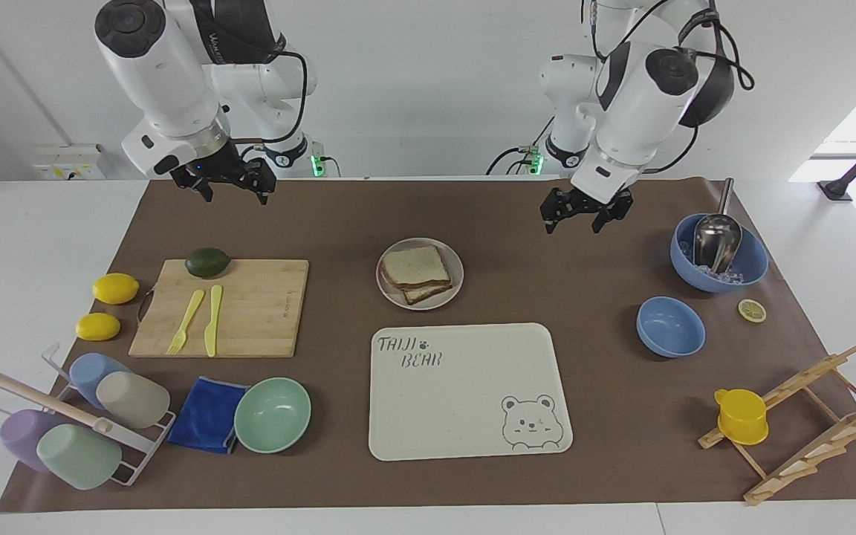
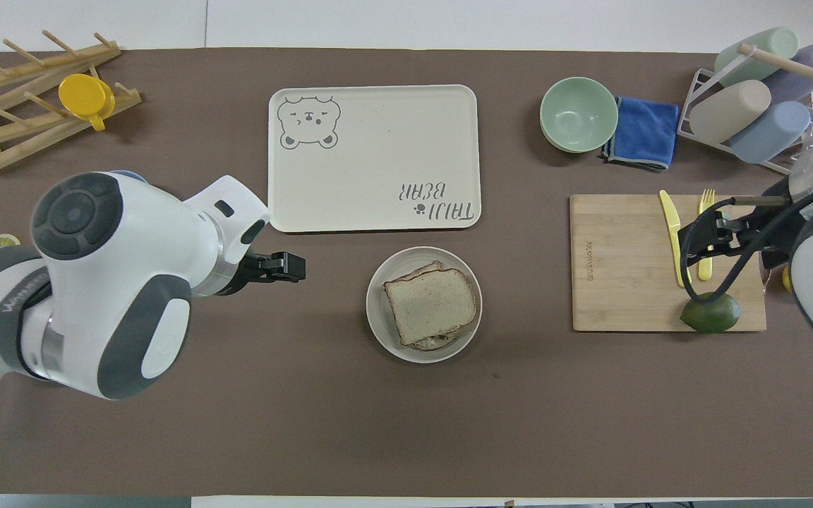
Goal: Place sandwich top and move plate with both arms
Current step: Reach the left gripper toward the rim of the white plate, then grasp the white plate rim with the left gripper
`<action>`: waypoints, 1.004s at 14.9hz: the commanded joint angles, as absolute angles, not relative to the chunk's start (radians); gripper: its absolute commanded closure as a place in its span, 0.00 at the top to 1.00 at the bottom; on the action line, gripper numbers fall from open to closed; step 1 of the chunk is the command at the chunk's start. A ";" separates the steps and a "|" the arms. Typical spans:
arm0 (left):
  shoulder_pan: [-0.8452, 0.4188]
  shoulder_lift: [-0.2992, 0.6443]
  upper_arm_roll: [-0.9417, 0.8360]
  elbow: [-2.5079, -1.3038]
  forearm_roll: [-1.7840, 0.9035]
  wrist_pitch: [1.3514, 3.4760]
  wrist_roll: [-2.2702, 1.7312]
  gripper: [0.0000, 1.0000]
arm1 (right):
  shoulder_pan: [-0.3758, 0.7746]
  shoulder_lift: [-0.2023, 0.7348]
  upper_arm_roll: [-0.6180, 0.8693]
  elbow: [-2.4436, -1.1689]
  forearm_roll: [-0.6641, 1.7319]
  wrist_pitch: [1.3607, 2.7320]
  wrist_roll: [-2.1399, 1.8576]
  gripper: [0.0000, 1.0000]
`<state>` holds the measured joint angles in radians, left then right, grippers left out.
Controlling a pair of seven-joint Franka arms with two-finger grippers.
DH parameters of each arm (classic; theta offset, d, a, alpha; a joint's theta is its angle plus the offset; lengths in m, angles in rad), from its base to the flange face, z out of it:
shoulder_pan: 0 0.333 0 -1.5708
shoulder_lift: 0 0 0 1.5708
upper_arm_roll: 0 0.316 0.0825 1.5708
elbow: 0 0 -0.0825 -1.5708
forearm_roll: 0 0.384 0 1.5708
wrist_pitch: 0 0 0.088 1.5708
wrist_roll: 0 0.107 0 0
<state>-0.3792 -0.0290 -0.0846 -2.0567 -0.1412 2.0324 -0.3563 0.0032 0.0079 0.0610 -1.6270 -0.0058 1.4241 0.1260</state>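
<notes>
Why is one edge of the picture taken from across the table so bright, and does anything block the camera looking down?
Facing view: daylight washes out the edge by the wooden rack, while the plate and sandwich top stay evenly lit with soft shadows. Overhead view: the left arm looms large and hides the blue bowls; the plate stays visible.
</notes>
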 commanded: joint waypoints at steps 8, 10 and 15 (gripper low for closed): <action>-0.561 0.046 -0.072 -2.246 -0.244 2.358 -0.462 1.00 | -0.008 -0.006 0.066 -1.632 0.011 1.424 0.094 1.00; -0.580 0.081 -0.072 -2.249 -0.281 2.382 -0.460 0.98 | -0.011 -0.005 0.063 -1.626 0.008 1.445 0.063 1.00; -0.620 0.130 -0.072 -2.260 -0.331 2.427 -0.460 0.82 | -0.012 -0.005 0.012 -1.631 0.006 1.474 0.017 1.00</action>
<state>-0.5963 0.1236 -0.0861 -2.2404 -0.3093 2.3888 -0.4525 -0.0020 0.0062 0.0301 -1.6231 -0.0058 1.4640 0.0524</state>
